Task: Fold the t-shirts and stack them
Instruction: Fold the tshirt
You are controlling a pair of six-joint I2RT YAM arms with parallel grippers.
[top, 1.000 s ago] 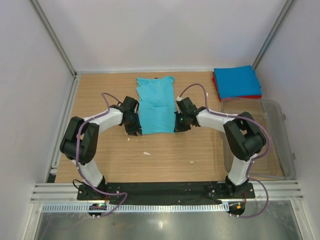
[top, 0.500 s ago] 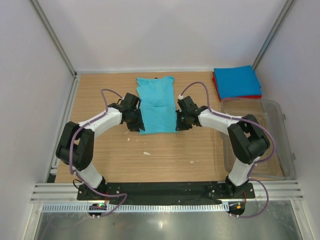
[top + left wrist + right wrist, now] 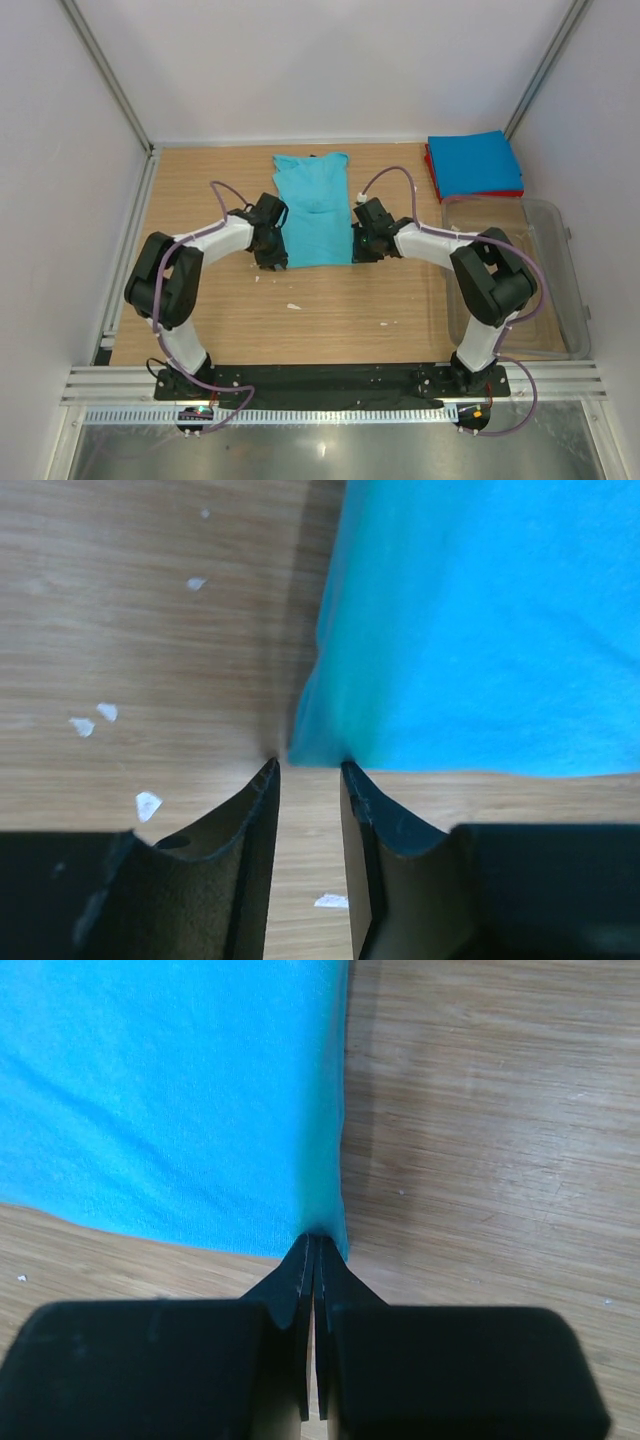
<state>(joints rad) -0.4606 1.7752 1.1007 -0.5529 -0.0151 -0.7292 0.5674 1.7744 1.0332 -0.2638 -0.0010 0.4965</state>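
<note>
The left gripper [image 3: 308, 768] has its jaws apart at the near left corner of the teal t-shirt [image 3: 312, 205]. The right gripper [image 3: 315, 1245] is pinched together on the near right corner. This shirt lies flat mid-table [image 3: 340, 300]. At the far right, the blue t-shirt [image 3: 470, 163] lies on the red t-shirt [image 3: 432, 172].

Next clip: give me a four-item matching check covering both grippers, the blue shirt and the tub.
Things:
1. left gripper
2. right gripper
3. blue t-shirt
4. plastic tub

States or places:
A. lies on the red t-shirt
B. fingers pressed together on a near corner of the turquoise t-shirt
C. fingers apart at that shirt's other near corner
D. on the table's right side, beside the right arm

Pairs: 1-C, 2-B, 3-A, 4-D
</note>
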